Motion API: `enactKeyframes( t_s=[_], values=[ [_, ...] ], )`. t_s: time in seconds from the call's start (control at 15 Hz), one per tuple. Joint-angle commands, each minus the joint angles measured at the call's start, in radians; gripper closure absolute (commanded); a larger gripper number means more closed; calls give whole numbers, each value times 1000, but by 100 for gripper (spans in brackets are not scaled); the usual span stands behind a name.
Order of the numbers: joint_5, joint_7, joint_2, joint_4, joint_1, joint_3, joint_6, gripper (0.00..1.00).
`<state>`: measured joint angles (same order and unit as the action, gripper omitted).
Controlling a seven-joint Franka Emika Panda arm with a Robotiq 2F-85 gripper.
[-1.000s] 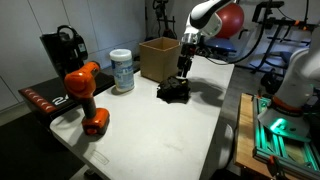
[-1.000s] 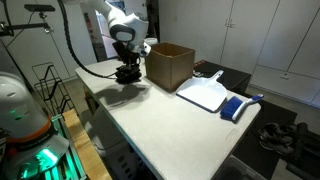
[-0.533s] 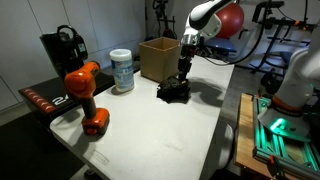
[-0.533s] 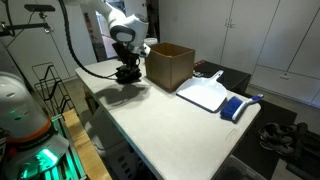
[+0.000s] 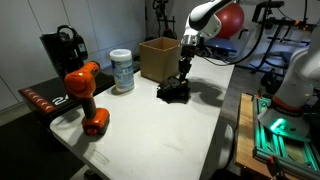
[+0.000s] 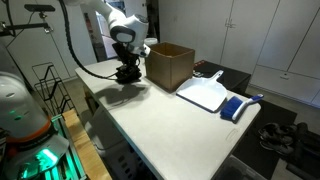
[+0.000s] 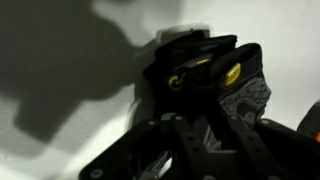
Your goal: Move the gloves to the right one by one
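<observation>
Gripper [image 5: 181, 77] low on gloves [image 5: 173, 93] beside cardboard box [image 5: 158, 58], jaws partly open, whether closing cannot be told | gloves likely light, floppy, soft | pinch only top glove's bunched fabric

a robotics lab: white worktable [image 5: 170, 130], orange power drill [image 5: 85, 95], white robot [image 5: 298, 75] with green-lit base, hanging cables [image 6: 70, 40]

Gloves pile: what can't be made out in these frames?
1. Glove count: in both exterior views the gloves form one small dark clump, too small to separate.
2. Grip: the gripper covers the clump's top, hiding whether anything is pinched.
3. Wrist view: jaws hide part of the black fabric.
</observation>
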<state>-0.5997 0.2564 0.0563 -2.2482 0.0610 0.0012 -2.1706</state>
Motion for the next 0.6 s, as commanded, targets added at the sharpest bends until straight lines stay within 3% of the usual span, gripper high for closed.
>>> enactKeyframes(
  t_s=[0.0, 0.13, 0.53],
  values=[
    [-10, 1, 14, 16, -18, 15, 24, 92],
    [-12, 3, 13, 15, -19, 15, 25, 100],
    [-58, 65, -59, -2, -17, 23, 25, 99]
  ],
)
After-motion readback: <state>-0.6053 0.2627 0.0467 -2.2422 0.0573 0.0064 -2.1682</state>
